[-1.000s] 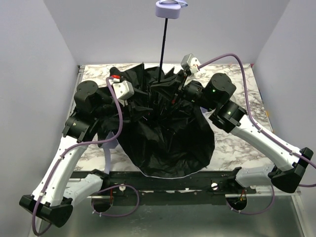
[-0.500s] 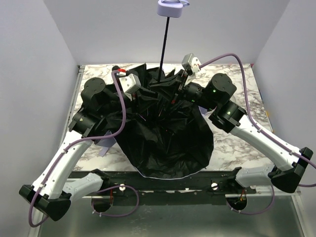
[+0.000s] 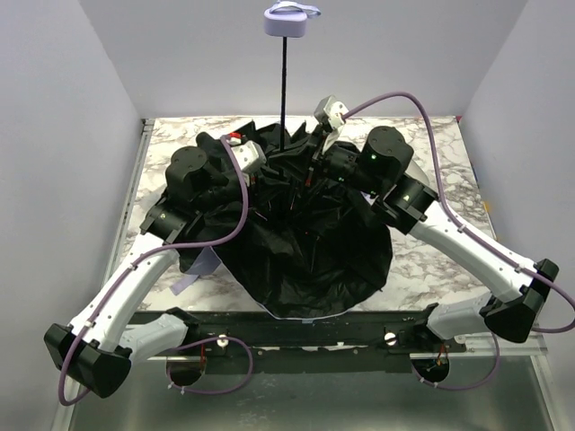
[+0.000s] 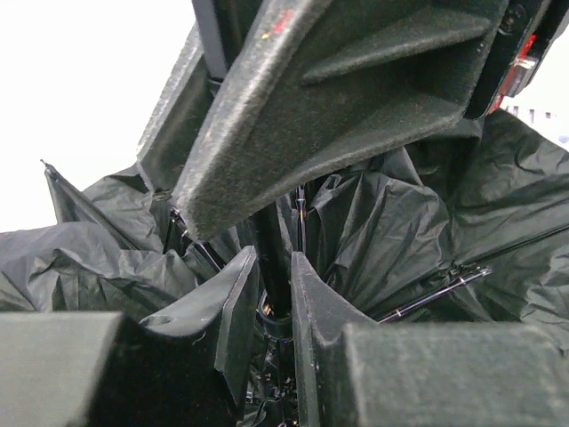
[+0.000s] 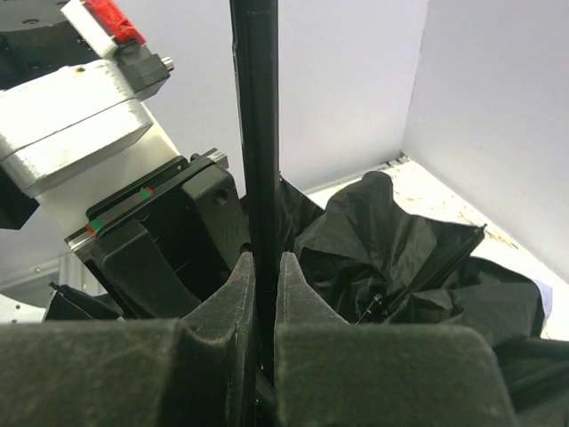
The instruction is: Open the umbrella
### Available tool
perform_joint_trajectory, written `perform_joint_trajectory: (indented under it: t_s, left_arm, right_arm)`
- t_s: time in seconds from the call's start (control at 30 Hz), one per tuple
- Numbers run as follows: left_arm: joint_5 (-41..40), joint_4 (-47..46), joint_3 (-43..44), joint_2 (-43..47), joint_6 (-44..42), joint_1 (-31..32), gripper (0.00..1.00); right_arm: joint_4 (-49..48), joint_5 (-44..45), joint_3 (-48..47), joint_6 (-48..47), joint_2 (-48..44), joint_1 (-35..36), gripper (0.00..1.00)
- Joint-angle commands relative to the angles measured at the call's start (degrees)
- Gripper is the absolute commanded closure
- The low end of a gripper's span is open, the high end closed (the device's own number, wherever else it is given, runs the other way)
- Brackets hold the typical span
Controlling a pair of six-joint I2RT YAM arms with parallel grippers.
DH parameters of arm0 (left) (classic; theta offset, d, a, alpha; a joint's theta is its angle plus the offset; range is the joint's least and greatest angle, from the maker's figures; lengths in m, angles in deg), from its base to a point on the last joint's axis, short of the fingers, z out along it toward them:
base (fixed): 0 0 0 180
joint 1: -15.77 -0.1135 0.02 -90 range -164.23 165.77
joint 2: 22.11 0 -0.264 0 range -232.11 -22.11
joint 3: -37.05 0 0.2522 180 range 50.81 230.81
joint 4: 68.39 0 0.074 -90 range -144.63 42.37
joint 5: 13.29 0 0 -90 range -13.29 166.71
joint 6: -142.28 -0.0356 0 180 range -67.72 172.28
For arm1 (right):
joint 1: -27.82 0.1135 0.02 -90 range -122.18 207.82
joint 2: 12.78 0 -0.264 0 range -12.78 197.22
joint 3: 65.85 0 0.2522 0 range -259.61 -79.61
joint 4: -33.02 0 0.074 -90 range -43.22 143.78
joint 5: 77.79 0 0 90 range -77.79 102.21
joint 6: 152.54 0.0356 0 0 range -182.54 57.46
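Note:
The umbrella stands handle-up in the top view, with its lavender handle (image 3: 286,20) high on the thin black shaft (image 3: 284,90). Its canopy (image 3: 305,256) lies spread and crumpled on the table, black underside up. My left gripper (image 3: 269,166) is slightly open around the shaft low down, just above the runner ring, as the left wrist view (image 4: 274,271) shows. My right gripper (image 3: 307,158) is shut on the same shaft from the other side; in the right wrist view (image 5: 265,265) its pads pinch the shaft (image 5: 256,133). The left gripper's body (image 5: 133,205) sits close behind.
The marble table (image 3: 431,180) is boxed in by white walls on three sides. A black rail (image 3: 296,329) runs along the near edge. A pale lavender strip (image 3: 193,274) shows under the canopy at the left. Thin ribs (image 4: 427,298) stick out of the canopy folds.
My left arm has swung in to the right and its gripper is now only slightly open around the shaft. The right gripper and the umbrella's handle have shifted a little to the left.

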Motion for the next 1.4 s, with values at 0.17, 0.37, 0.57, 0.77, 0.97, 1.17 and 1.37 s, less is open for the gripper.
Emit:
perform_joint_trajectory:
  t_s: [0.17,0.37,0.57,0.77,0.97,1.17,1.37]
  left_arm:
    - [-3.8,7.5,-6.5,-3.2,-9.7,-1.3,0.69]
    - [-0.7,8.4,-5.7,-5.3,-10.9,-3.2,0.65]
    - [5.0,13.0,-2.3,-7.7,-13.1,-4.7,0.69]
    - [3.1,15.3,-1.8,-9.7,-17.2,-4.9,0.68]
    - [-0.2,13.9,-2.0,-11.6,-18.1,-5.2,0.65]
    - [-0.9,10.8,-1.6,-13.9,-16.3,-5.6,0.64]
    - [-1.3,8.3,-1.2,-15.8,-15.0,-6.7,0.65]
  right_arm:
    - [-11.4,-0.5,-10.1,-0.2,-1.2,-0.2,1.0]
    - [-12.1,-1.9,-11.4,-0.9,-1.0,-0.3,1.0]
    - [-12.6,-5.2,-12.0,-2.2,-1.2,-0.3,1.0]
    - [-13.4,-4.3,-13.1,-3.2,-0.7,-0.3,1.0]
    - [-14.8,-1.7,-15.3,-5.2,0.0,-0.3,1.0]
    - [-16.7,1.0,-16.1,-5.4,0.0,-0.3,1.0]
    - [-17.0,2.6,-15.8,-5.6,-0.5,-0.3,1.0]
